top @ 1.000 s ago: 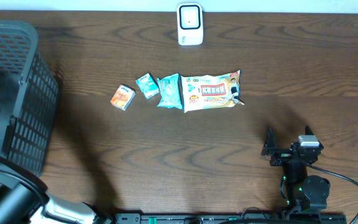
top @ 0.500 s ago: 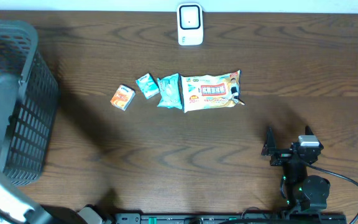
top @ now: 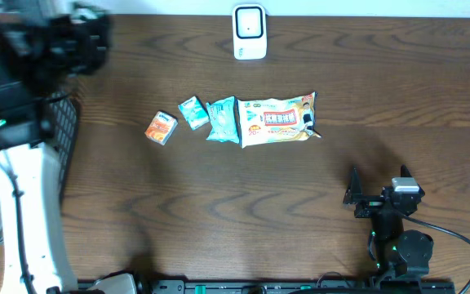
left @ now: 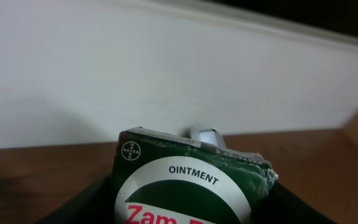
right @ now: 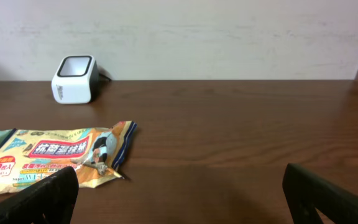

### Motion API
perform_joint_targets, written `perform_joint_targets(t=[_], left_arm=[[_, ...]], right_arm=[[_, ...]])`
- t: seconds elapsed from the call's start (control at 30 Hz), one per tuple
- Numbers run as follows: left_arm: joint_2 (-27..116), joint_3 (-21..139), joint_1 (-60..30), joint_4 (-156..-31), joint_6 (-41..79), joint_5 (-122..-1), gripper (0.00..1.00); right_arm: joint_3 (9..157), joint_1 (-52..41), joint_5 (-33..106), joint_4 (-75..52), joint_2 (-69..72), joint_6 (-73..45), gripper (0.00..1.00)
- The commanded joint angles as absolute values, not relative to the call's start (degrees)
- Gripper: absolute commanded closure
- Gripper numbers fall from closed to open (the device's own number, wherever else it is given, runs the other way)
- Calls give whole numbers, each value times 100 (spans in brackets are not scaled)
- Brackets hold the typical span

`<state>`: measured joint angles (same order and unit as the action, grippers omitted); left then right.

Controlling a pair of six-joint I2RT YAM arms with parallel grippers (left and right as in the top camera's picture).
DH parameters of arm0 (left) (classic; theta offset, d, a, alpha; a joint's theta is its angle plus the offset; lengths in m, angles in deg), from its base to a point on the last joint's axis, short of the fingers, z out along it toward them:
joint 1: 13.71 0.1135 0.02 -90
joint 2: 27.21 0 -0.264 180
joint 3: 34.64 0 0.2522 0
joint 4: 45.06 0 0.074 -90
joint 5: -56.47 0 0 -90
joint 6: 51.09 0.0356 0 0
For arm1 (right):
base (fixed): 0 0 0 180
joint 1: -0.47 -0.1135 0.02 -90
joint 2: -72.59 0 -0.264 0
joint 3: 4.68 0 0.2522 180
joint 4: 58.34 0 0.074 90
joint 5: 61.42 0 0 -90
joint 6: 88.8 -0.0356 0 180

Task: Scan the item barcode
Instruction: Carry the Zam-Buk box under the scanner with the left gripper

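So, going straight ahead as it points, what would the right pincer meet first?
Probably nothing: the right pincer faces bare table; the wipes pack lies just left, though depth is unclear.

My ointment box [left: 191,180] is dark green, with a white round field, black lettering and red letters beneath. The scanner [top: 250,31] is white with a dark window, and the table [top: 219,212] is dark brown wood grain. Nearer me than the scanner, the wipes pack [top: 276,119] is orange, white and green. Left of the scanner, two packets [top: 220,119] are teal and a small box [top: 161,128] is orange.
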<state>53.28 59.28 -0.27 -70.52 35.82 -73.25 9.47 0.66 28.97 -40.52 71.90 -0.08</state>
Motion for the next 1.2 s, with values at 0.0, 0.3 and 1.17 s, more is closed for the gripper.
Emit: perform_joint_targets(t=[0.0,0.3,1.17], left_arm=[[5645,5937,-565,-7048,3525,-6724,47],[6794,5937,-1492,-7164,3538,-5424,46],[9367,5939,-1916,-6615,3538,-4462,6]], right_arm=[[938,27,2892,-4022,7219,-47,1],[938,27,2892,-4024,7219,-45,1],[938,27,2892,-4022,7219,-45,1]])
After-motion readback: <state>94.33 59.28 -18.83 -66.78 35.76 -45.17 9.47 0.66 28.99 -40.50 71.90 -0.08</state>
